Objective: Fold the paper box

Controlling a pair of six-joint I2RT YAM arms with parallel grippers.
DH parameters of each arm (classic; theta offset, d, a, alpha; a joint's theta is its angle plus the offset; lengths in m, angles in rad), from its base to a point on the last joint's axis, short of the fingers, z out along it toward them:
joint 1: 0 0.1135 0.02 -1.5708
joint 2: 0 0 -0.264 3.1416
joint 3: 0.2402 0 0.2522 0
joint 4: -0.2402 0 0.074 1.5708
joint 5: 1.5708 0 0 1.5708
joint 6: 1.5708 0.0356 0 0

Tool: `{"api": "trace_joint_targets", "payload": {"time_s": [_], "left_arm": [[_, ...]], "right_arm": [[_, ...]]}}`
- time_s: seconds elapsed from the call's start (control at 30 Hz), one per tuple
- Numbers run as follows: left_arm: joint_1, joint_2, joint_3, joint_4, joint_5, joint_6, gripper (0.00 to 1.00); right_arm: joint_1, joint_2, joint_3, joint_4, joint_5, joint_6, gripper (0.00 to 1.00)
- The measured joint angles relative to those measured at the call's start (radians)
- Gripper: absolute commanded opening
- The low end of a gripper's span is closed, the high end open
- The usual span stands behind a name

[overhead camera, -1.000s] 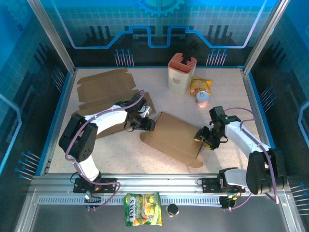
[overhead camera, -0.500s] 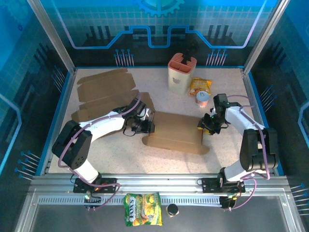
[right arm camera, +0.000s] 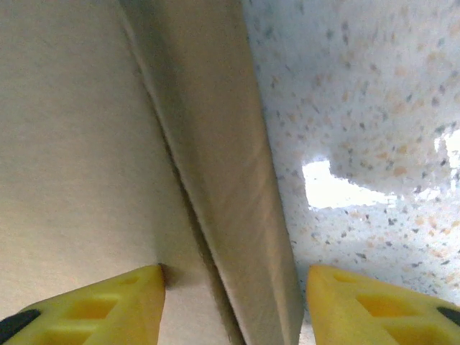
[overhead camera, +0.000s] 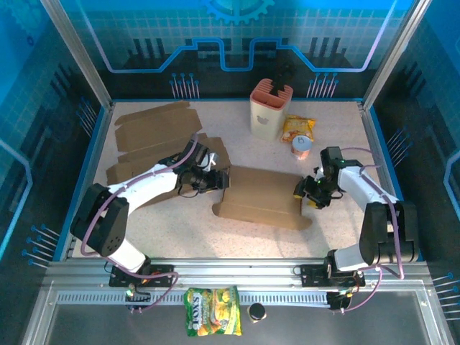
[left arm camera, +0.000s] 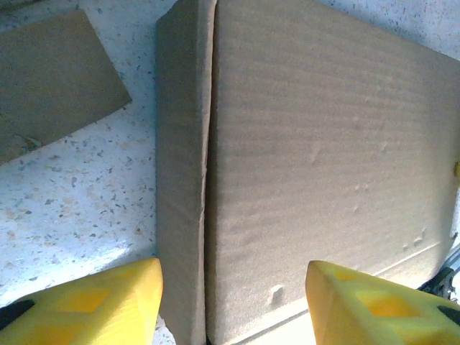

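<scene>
The paper box is a flattened brown cardboard piece lying in the middle of the table. My left gripper is at its left edge. In the left wrist view the yellow fingers stand wide apart over the narrow side flap and the main panel, and the gripper is open. My right gripper is at the box's right edge. It is open, straddling the raised side flap, with its left fingertip against the main panel.
Flat cardboard sheets lie at the back left, close behind my left arm. A beige holder, a snack bag and a small cup stand at the back right. Another snack bag lies in front of the rail.
The box has swung from a slanted lie to nearly square and shifted toward the back. Both grippers went with its ends; the right one moved farther back. Both jaws narrowed.
</scene>
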Motion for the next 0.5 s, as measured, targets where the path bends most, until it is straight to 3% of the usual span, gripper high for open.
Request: {"api": "trace_joint_targets", "payload": {"time_s": [0.13,0.27,0.37,0.5], "left_arm": [[0.001,0.05,0.0,0.0,0.029,0.0,0.55],[0.008,0.09,0.0,0.002,0.047,0.001,0.51],[0.008,0.097,0.0,0.008,0.051,0.0,0.48],[0.008,0.097,-0.013,0.038,0.051,0.0,0.46]], "right_arm": [[0.002,0.008,-0.008,0.016,-0.026,0.005,0.4],[0.005,0.011,-0.005,0.021,-0.035,0.002,0.38],[0.005,0.012,0.003,0.018,-0.033,0.0,0.41],[-0.002,0.017,0.006,0.019,-0.032,-0.005,0.53]]}}
